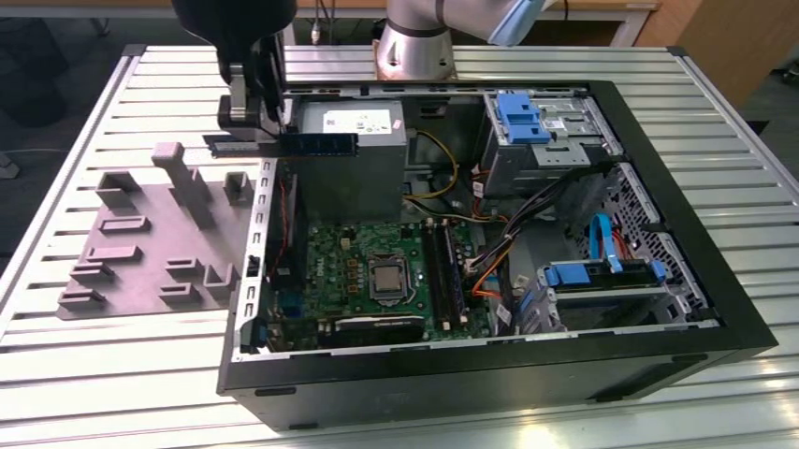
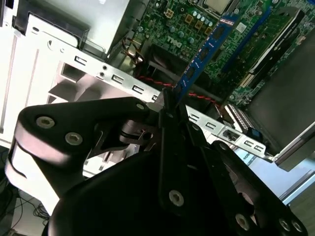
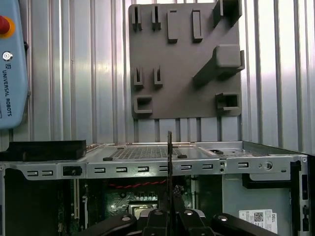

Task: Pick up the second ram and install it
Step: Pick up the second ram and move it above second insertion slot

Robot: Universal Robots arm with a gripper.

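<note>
The second ram (image 1: 312, 145) is a thin blue-green stick held level above the open computer case's wall on the exterior view's left, next to the grey power supply (image 1: 350, 126). My gripper (image 1: 256, 138) is shut on its middle. In the second wrist view the second ram (image 2: 206, 49) juts out from between the black fingers (image 2: 167, 110) toward the green motherboard (image 2: 192, 24). In the first wrist view the second ram (image 3: 170, 162) shows edge-on above my gripper (image 3: 170, 212). The long black slots (image 1: 443, 271) lie on the motherboard (image 1: 355, 257) inside the case.
A grey fixture plate (image 1: 138, 243) with raised holders lies on the slatted table beside the case (image 1: 500, 374). Blue drive brackets (image 1: 518, 117) and cables (image 1: 605, 243) fill the case's other side. A teach pendant (image 3: 10, 64) lies on the table.
</note>
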